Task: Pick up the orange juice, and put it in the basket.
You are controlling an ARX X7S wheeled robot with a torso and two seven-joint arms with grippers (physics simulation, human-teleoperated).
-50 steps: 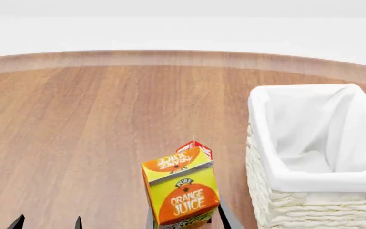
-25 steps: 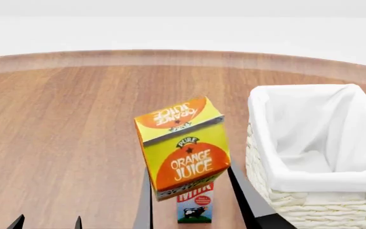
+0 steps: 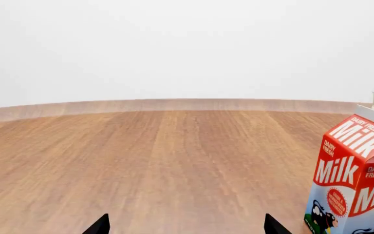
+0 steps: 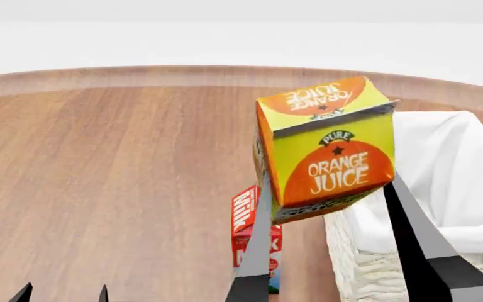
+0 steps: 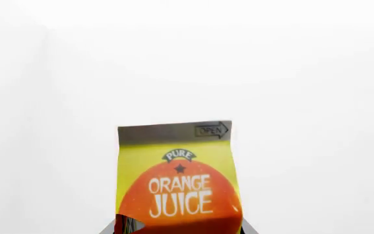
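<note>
The orange juice carton (image 4: 329, 148) is held high above the table, tilted, at the near left edge of the basket (image 4: 367, 277). My right gripper (image 4: 329, 207) is shut on it, with one finger on each side. The right wrist view shows the carton (image 5: 177, 180) up close between the fingers. The cream wicker basket with white cloth lining (image 4: 451, 182) stands at the right. My left gripper (image 4: 63, 293) is low at the left, open and empty; in the left wrist view (image 3: 183, 225) only its two tips show.
A red-and-white Milk carton (image 4: 250, 242) stands upright on the wooden table (image 4: 116, 163) below and left of the lifted juice; it also shows in the left wrist view (image 3: 356, 180). The table's curved far edge (image 4: 224, 75) meets a white background.
My right gripper has lifted the orange juice carton up and to the right, from low beside the Milk carton to the basket's near left edge. The left gripper has not moved.
</note>
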